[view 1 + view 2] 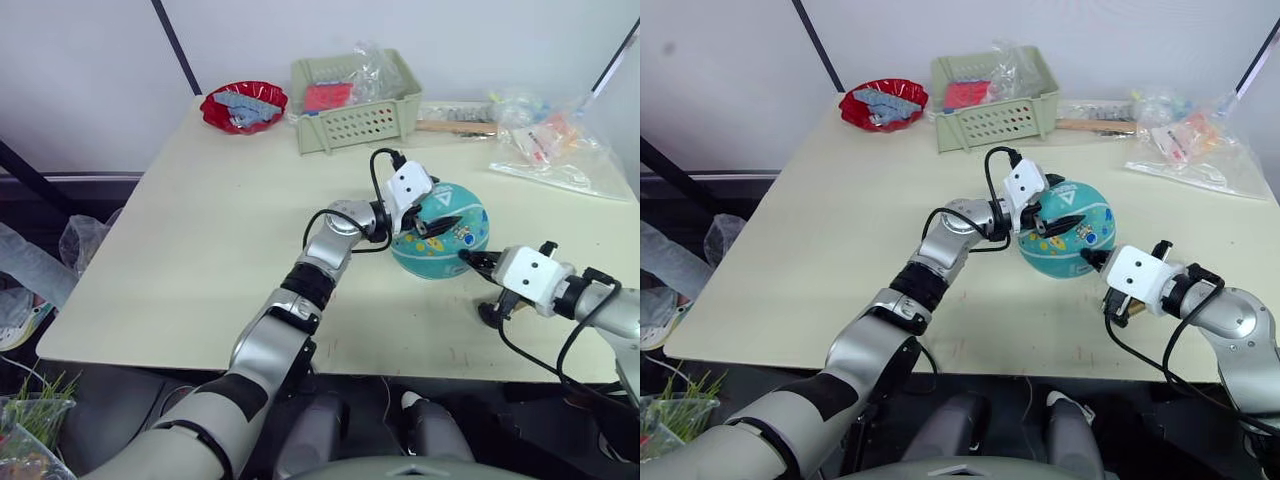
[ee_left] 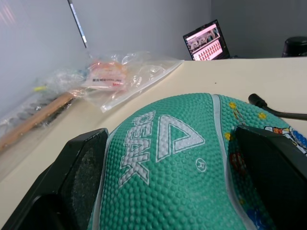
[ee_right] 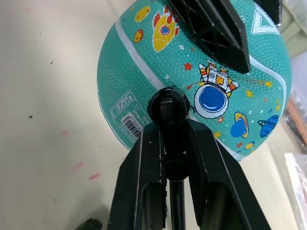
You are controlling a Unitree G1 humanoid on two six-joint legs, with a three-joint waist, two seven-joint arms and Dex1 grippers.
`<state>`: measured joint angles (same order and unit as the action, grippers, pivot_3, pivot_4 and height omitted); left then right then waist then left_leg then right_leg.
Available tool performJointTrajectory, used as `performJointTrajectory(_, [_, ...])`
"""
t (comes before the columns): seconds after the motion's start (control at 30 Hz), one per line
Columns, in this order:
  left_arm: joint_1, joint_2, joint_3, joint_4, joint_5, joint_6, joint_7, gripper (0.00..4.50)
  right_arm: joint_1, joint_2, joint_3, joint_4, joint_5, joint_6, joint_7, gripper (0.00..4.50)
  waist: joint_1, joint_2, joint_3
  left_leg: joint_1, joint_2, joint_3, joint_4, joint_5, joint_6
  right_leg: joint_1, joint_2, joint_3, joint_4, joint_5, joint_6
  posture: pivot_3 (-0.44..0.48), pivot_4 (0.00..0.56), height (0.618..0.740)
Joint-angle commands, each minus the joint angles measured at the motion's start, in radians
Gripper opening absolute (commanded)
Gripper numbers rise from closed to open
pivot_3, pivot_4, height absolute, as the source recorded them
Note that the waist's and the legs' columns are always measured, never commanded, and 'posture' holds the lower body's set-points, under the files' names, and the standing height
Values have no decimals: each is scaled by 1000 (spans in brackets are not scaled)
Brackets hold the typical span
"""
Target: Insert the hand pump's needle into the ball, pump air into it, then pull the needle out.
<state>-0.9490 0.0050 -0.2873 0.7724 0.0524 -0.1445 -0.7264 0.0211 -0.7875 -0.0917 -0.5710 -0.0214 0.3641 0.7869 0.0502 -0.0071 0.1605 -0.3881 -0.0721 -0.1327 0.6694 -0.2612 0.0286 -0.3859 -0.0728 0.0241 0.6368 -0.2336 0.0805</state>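
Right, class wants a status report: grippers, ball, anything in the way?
Left gripper clamped around ball. Right gripper shut on black needle fitting, pressed against ball. Nothing in the way.

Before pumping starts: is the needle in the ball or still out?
Cannot tell. The right tool presses the needle's black fitting against the ball, hiding the pin itself.

Lab or office, plain table [image 1: 200, 250], laptop [image 2: 206, 40], grey walls
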Motion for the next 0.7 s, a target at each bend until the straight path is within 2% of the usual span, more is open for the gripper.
performJointTrajectory(0.03, [81, 10, -81, 169, 118, 57, 48, 4500, -37, -17, -74, -183, 66, -19, 9, 91, 3, 0, 0, 0, 0, 0, 0, 0, 0, 0, 0, 0, 0, 0, 0, 0, 150, 740])
performJointTrajectory(0.23, [101, -3, -151, 177, 188, 38, 106, 4500, -39, -38, -65, -198, 55, 17, 18, 91, 17, 0, 0, 2, -1, -1, 0, 0, 0, 2, -1, -1, 0, -1, 2, 0, 150, 740])
performJointTrajectory(0.37, [121, -26, -165, 195, 202, 45, 138, 4500, -41, -47, -80, -211, 74, 29, 25, 91, 20, 0, -1, 4, -2, -4, 0, 0, 0, 6, -2, -4, -1, -2, 4, 0, 150, 740])
performJointTrajectory(0.7, [144, -6, -184, 221, 233, 24, 165, 4500, -45, -78, -153, -275, 150, 100, 75, 91, 21, 0, -1, 4, -14, -7, 0, 1, 2, 8, -14, -7, 0, -5, 9, 0, 150, 740])
